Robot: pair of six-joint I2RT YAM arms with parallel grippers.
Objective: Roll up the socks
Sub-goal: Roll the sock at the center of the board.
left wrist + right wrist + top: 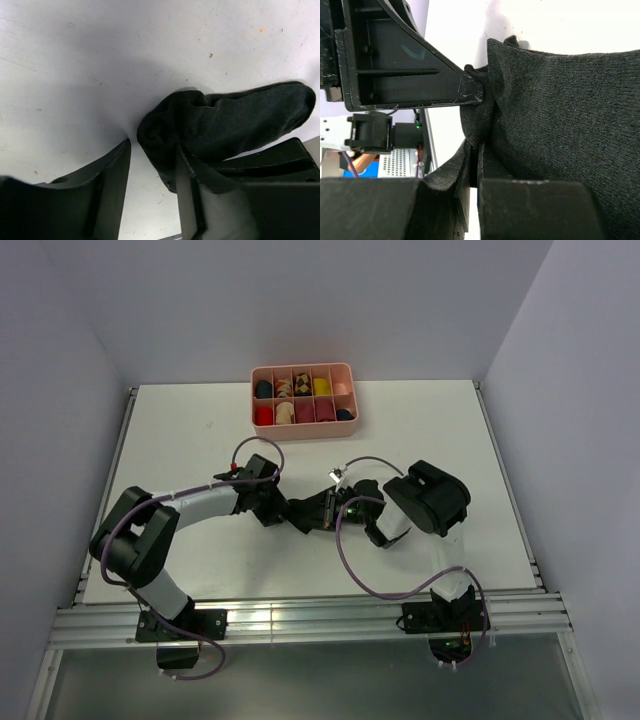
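- Black sock [235, 125]: lies on the white table [430, 430], at the centre of the overhead view, between the two arms' tips. In the left wrist view it runs from the centre of the frame to the right edge. Its centre-frame end is curled over into a small roll; the rest lies flat.
- Left gripper [152, 150]: the jaws stand apart, with bare table visible between them at the lower centre of the frame. The rolled end of the sock sits at the mouth of the gap and is overlapped by the right-hand finger [200, 195]. The other finger [100, 195] is clear of the fabric.
- Right gripper [474, 162]: the jaws are closed together on a fold of the black sock, which is pinched between them at the lower centre of the right wrist view. The sock body fills the right half of that frame.
- In the right wrist view, one finger of the left gripper enters from the upper left; its tip touches the sock's bunched edge.
- Pink divided tray [300, 368]: stands at the top centre of the overhead view, well apart from both grippers. Its compartments hold items of assorted colours.
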